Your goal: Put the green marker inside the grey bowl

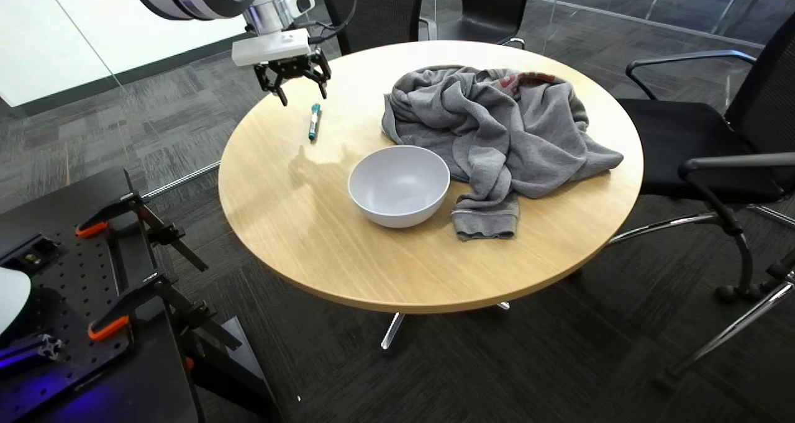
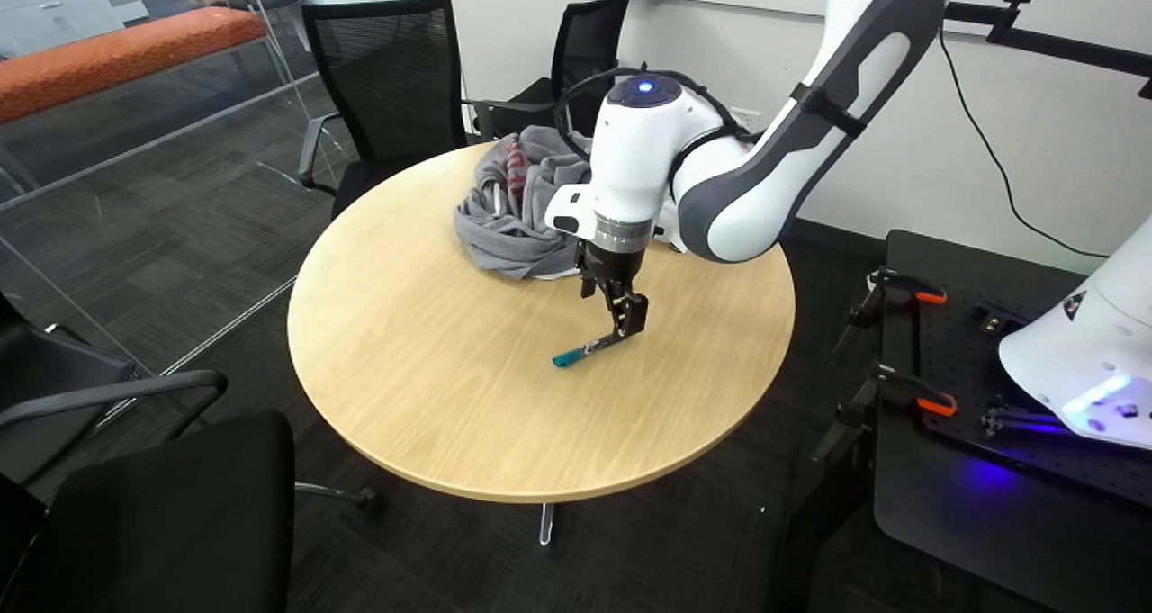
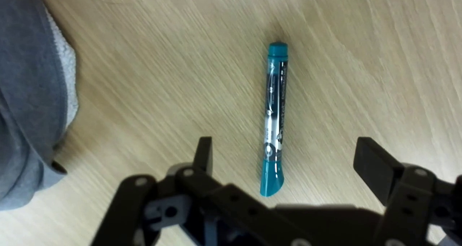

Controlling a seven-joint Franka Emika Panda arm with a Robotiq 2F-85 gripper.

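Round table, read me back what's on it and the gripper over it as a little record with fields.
table: round, light wood tone
marker: green, lying flat on the table
bowl: grey, upright on the table
garment: grey with some red, crumpled; beside the bowl, contact unclear
gripper: open, above the table, jaws apart either side of the marker in the wrist view
status: marker not yet in the bowl
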